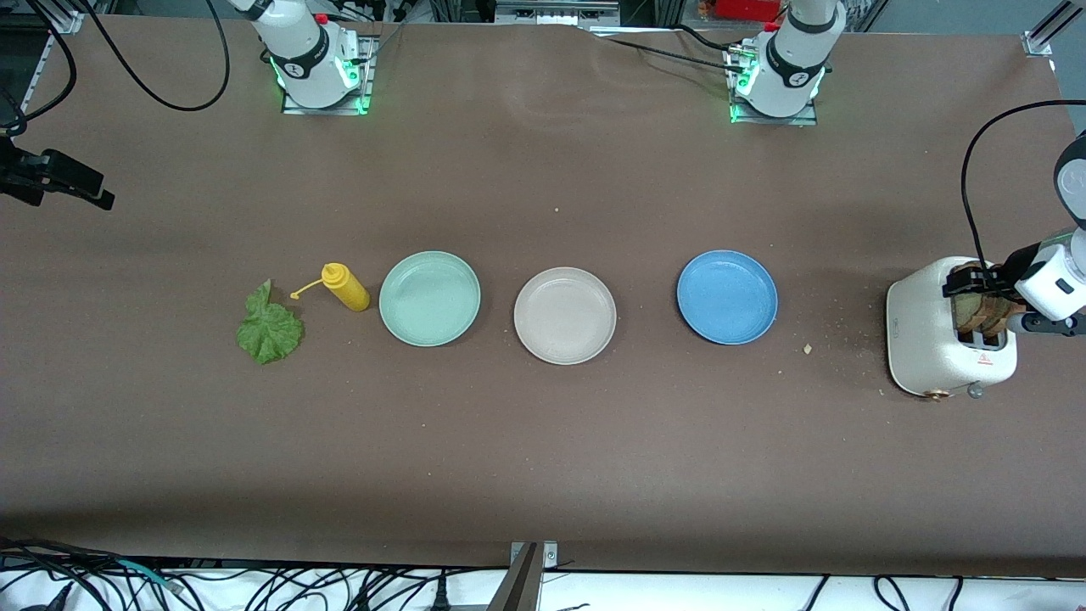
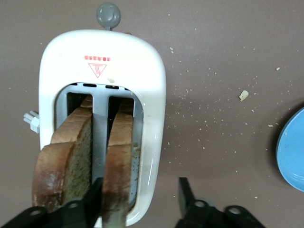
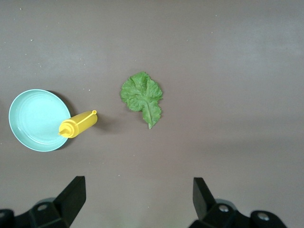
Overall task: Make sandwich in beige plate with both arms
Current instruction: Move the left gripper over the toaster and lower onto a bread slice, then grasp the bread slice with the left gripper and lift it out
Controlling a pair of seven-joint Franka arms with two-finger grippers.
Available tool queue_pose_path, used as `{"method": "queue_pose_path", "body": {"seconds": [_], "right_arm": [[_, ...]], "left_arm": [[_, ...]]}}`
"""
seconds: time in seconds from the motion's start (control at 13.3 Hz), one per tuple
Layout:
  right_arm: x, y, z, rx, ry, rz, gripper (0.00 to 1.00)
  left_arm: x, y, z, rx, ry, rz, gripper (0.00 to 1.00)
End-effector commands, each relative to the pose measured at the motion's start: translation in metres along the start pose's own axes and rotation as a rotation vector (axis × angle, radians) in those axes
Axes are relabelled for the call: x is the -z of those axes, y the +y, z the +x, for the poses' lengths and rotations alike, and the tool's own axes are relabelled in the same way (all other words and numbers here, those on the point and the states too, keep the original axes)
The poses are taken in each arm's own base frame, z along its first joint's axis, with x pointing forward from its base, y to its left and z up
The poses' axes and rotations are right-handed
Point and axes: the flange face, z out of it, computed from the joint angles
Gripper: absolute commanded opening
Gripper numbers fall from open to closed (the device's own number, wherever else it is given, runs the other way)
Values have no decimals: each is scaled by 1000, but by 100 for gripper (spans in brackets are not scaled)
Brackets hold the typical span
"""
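Note:
Two toast slices (image 2: 71, 152) (image 2: 118, 156) stand in the slots of a white toaster (image 1: 933, 339) at the left arm's end of the table. My left gripper (image 1: 984, 293) is over the toaster, open (image 2: 139, 190). One finger is between the slices and the other is outside the toaster's wall. The beige plate (image 1: 564, 316) lies bare at mid-table. A green lettuce leaf (image 1: 270, 329) lies flat toward the right arm's end. My right gripper (image 1: 85, 187) hangs high over that end, open and empty (image 3: 137, 190); the leaf also shows in its wrist view (image 3: 141, 95).
A mint green plate (image 1: 429, 298) and a blue plate (image 1: 727, 296) flank the beige plate. A yellow squeeze bottle (image 1: 345, 287) lies between the leaf and the mint plate. Crumbs (image 1: 807, 348) lie between the toaster and the blue plate.

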Motion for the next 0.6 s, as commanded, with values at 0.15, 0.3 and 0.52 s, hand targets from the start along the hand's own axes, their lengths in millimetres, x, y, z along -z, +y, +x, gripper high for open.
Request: {"method": "queue_pose_path", "body": {"seconds": [0.15,0.3,0.52], "right_arm": [[8,0,-1,4,2,16,100],[8,0,-1,3,1,16,100],[8,0,-1,4,1,16,100]], "left_arm": [[2,-10,-8,-56,-11,44,10],[1,-11,-8,-66,-20,61,0],[5,-11,-8,-75,-15,63,0]]}}
